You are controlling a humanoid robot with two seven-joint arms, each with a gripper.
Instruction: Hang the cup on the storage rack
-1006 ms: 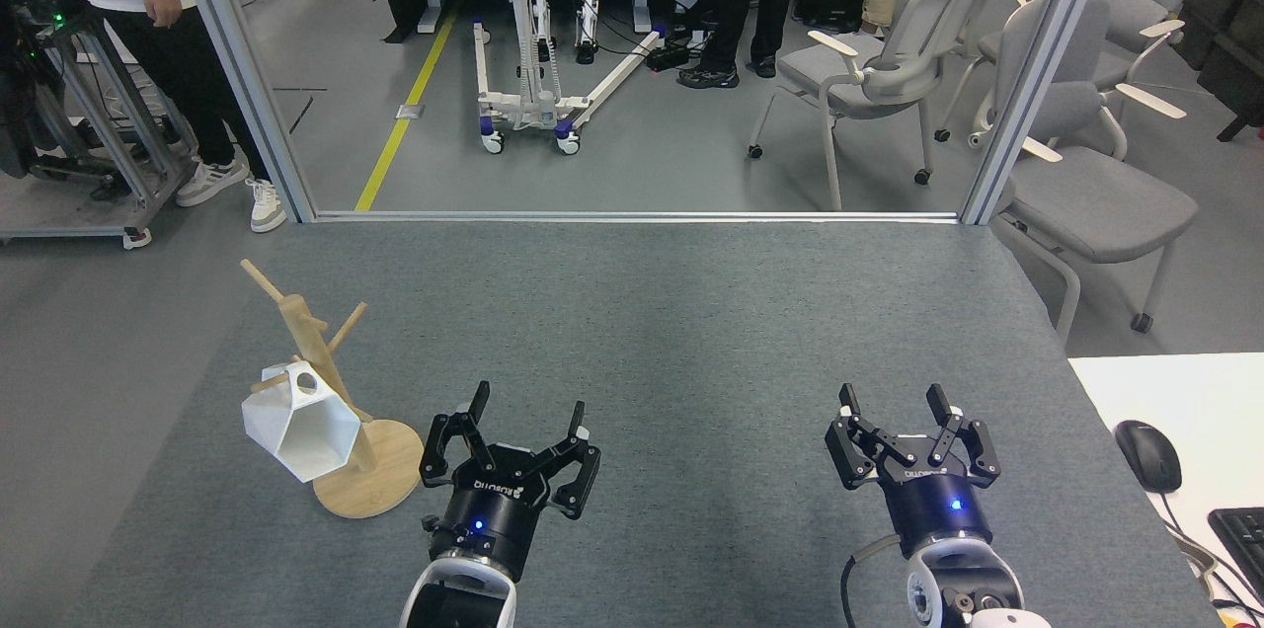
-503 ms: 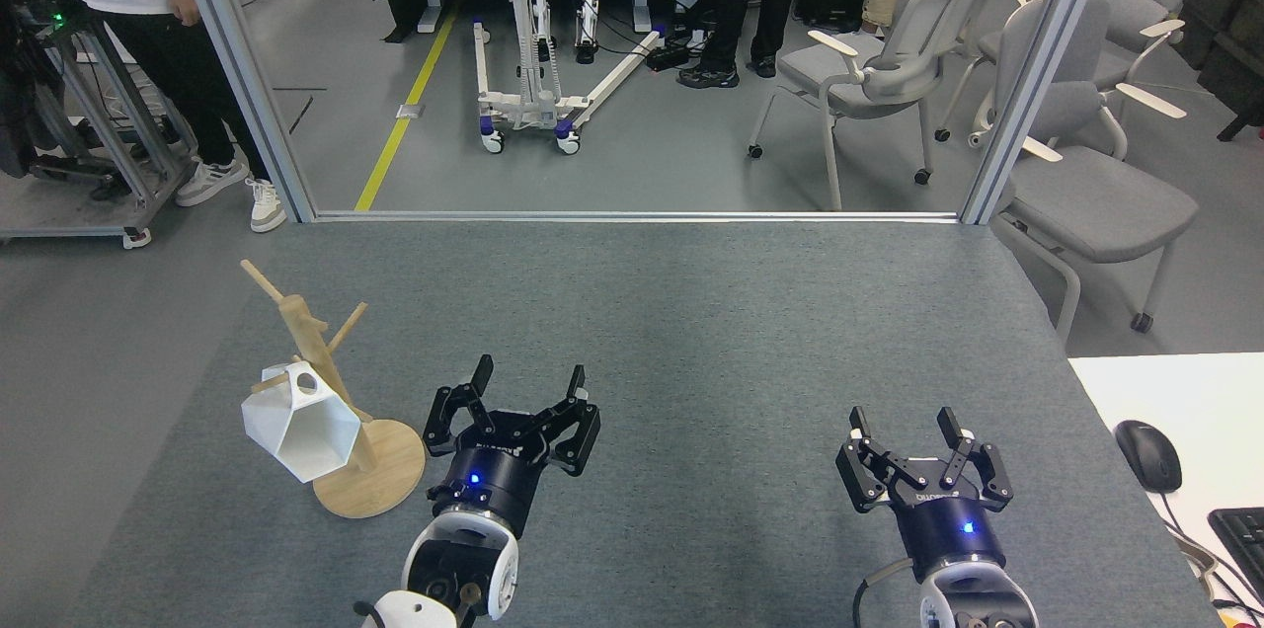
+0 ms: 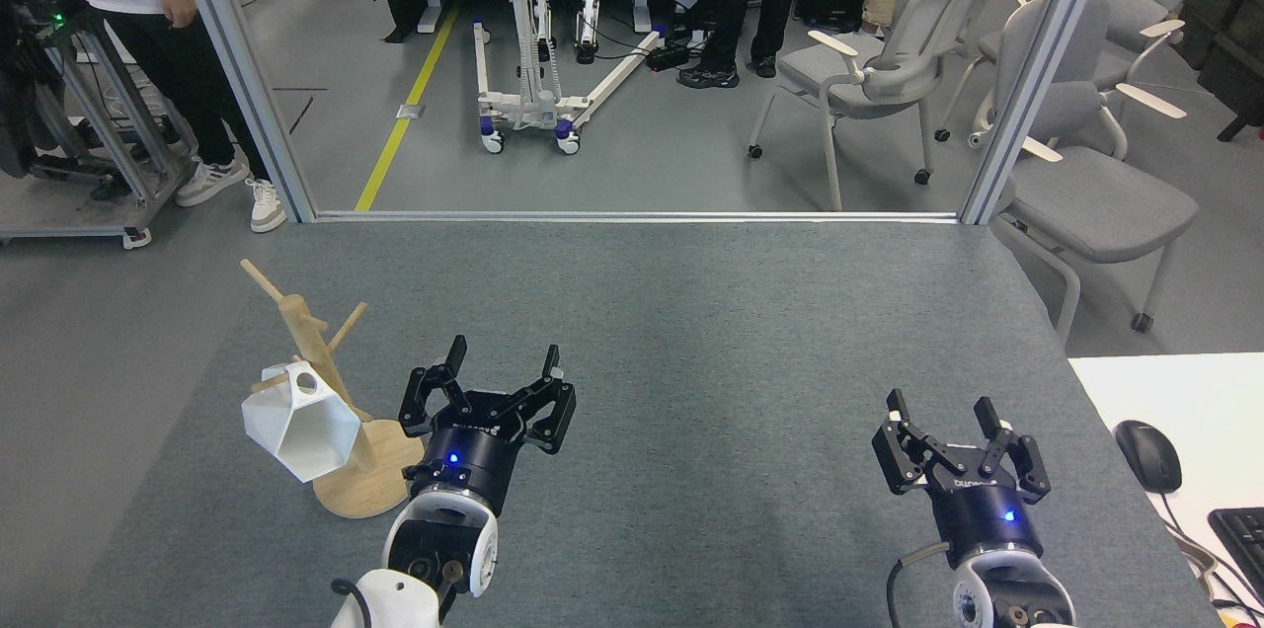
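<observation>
Bright, even overhead light, no hard glare. Bench (image 3: pixel 691 332) felt has soft patchy shading w/ a paler band down the middle. Shadows faint & diffuse: small dark patch under left pincer (image 3: pixel 502 373), another beside the storage rack (image 3: pixel 336 391) base. White cup (image 3: pixel 299 421) well exposed, facets readable. Focus sharp front to back, no motion blur. Slight wide-angle bend: frame posts lean outward toward the top corners.

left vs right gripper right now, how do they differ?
The left gripper sits close beside the storage rack, where the cup hangs; the right gripper is off over bare grey table. The left reaches farther forward and tilts slightly; the right sits nearer the table's near edge. Both are open, empty and lit blue.
</observation>
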